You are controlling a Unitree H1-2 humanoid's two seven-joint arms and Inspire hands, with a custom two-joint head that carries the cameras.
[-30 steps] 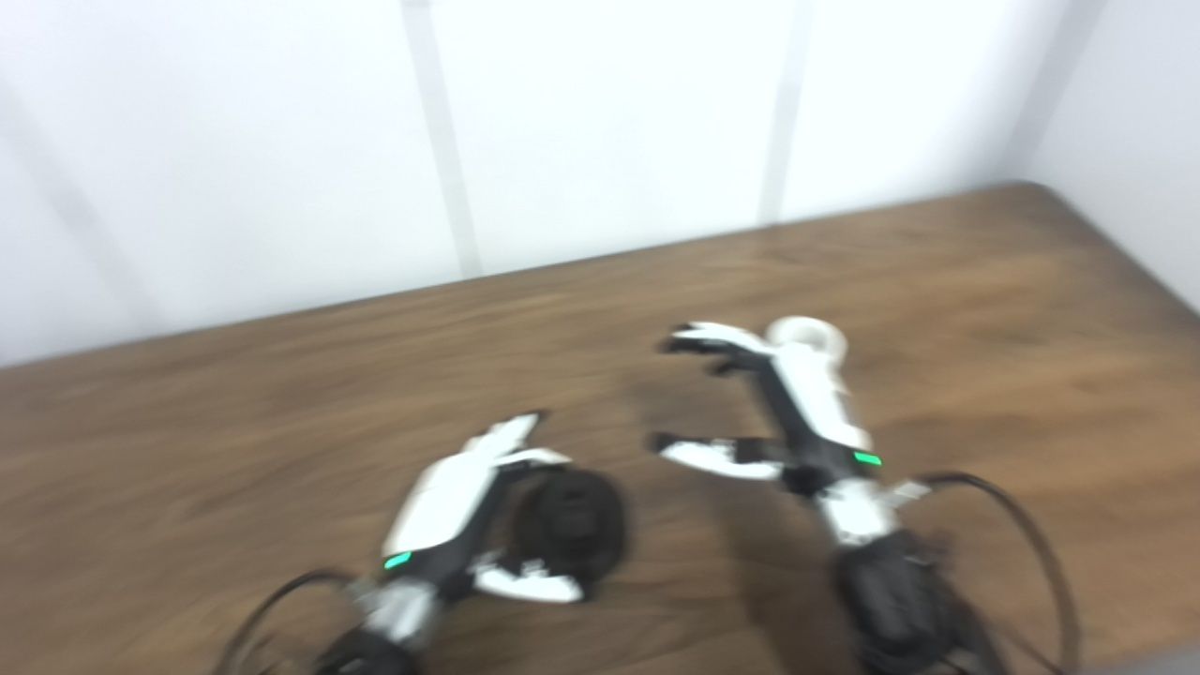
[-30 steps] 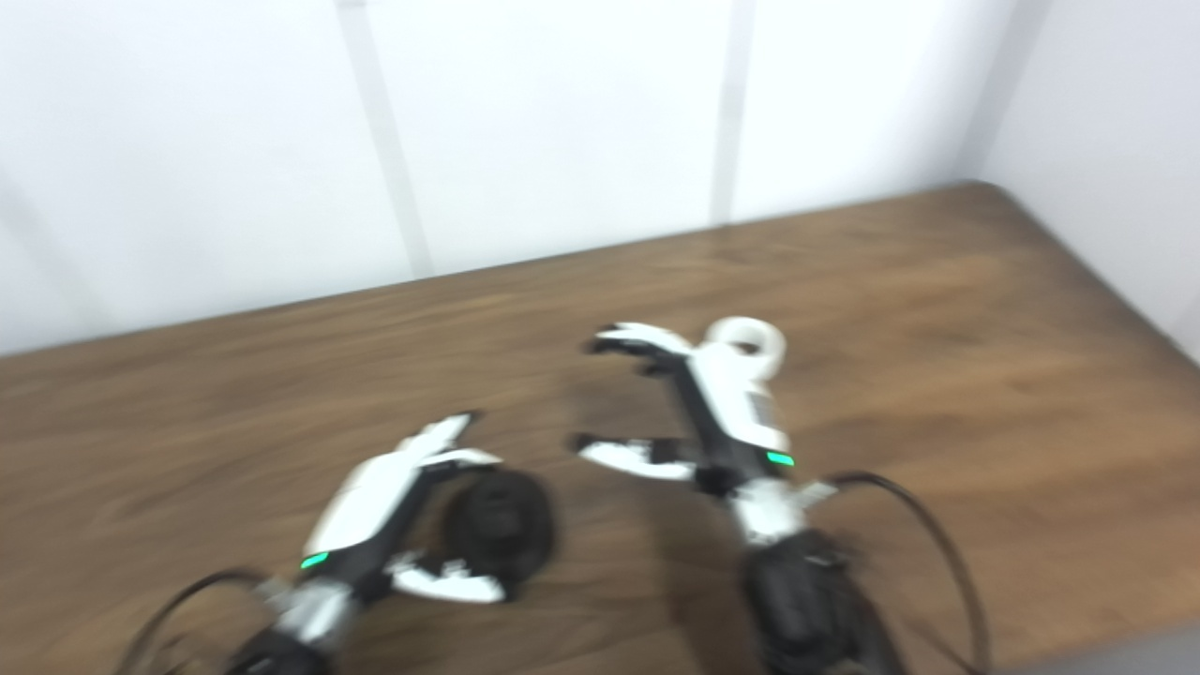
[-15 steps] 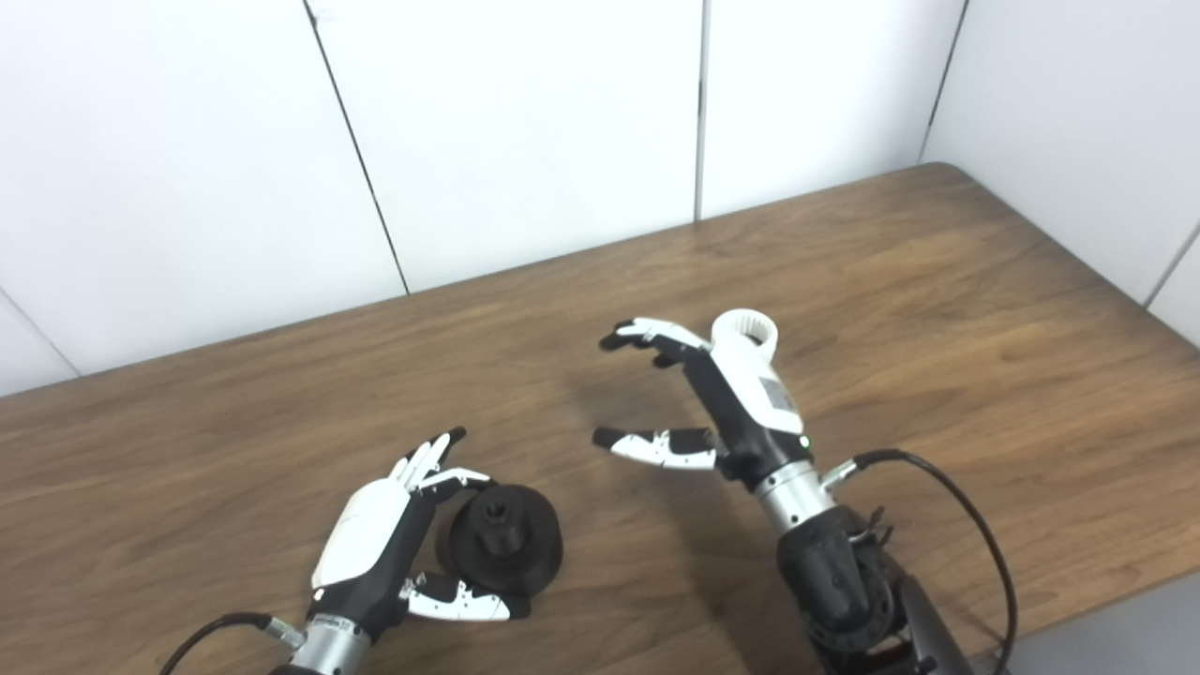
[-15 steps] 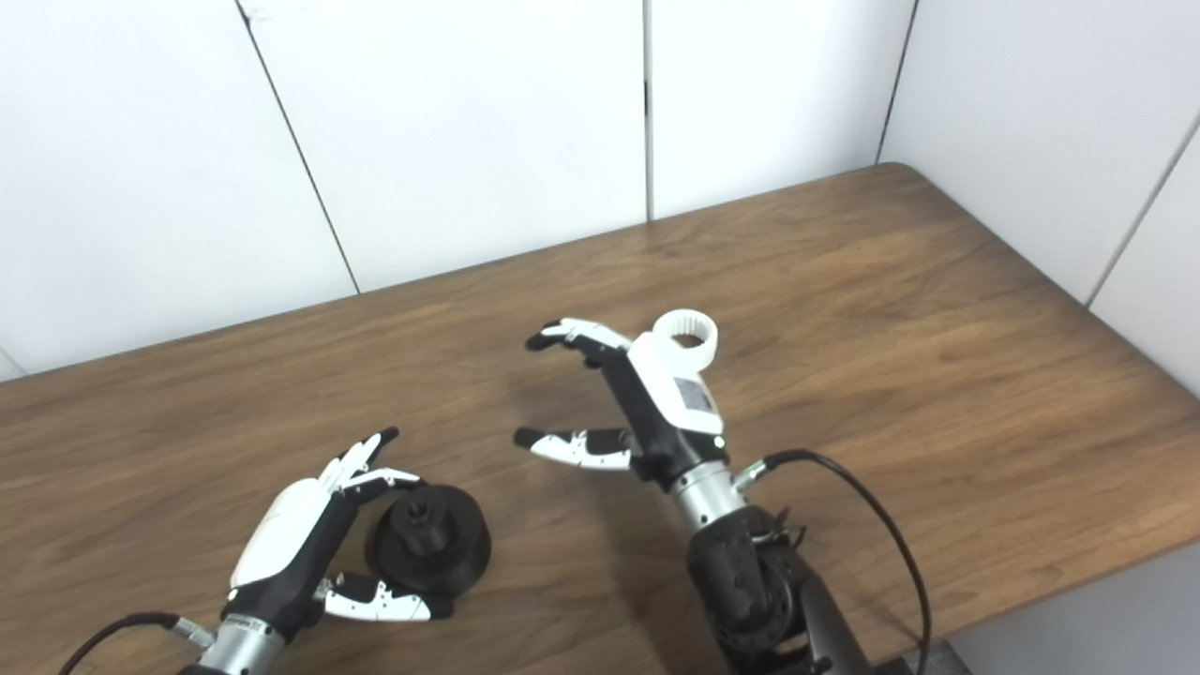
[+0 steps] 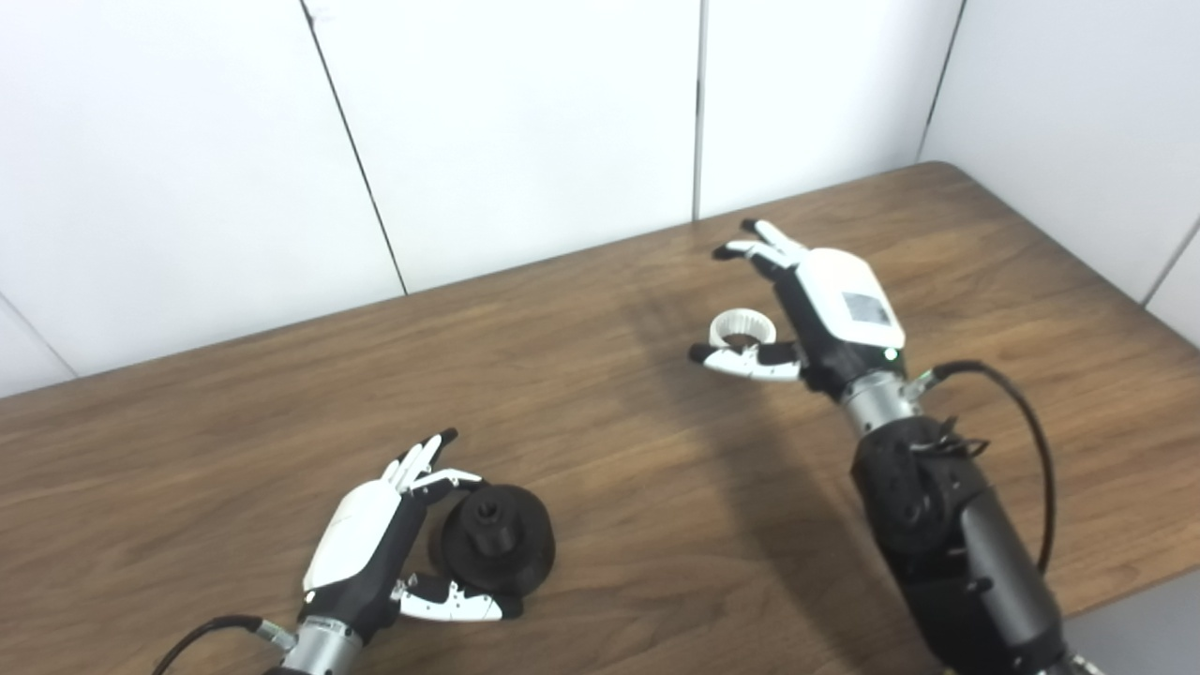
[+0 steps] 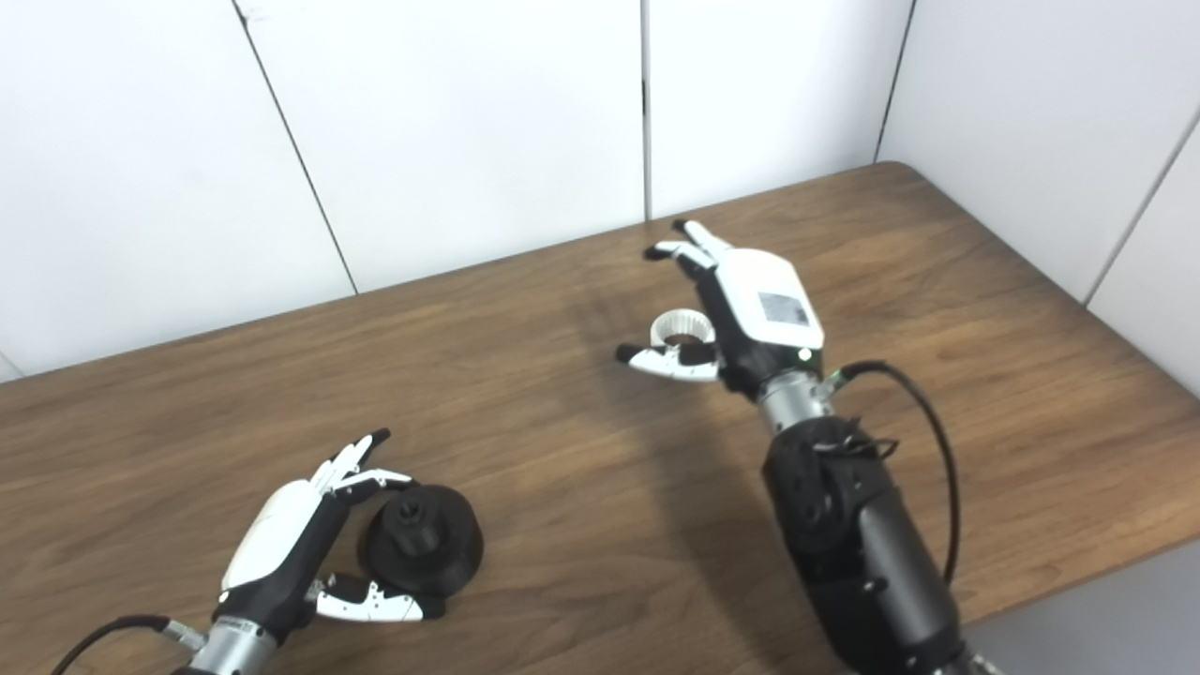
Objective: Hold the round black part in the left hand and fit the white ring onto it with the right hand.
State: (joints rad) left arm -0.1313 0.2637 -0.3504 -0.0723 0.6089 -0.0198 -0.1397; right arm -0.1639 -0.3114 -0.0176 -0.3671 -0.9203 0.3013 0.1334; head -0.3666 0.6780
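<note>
The round black part [image 5: 497, 539] lies on the wooden table [image 5: 609, 441] near the front left. My left hand [image 5: 370, 553] is open and cupped around its left side, fingers at its far edge and thumb at its near edge; I cannot tell if they touch it. The white ring [image 5: 742, 327] lies flat on the table at centre right; it also shows in the right eye view [image 6: 682, 327]. My right hand [image 5: 811, 305] is open above it, with the ring between the thumb in front and the fingers stretched out behind.
White wall panels [image 5: 525, 122] stand right behind the table's far edge. The table's rounded far right corner [image 5: 937, 169] and right edge are close to the right arm. A black cable [image 5: 1027, 441] loops off the right forearm.
The right hand has moved away from me and to the right, from left of the ring to over it. The left hand and black part have barely moved. The view steadied after blur.
</note>
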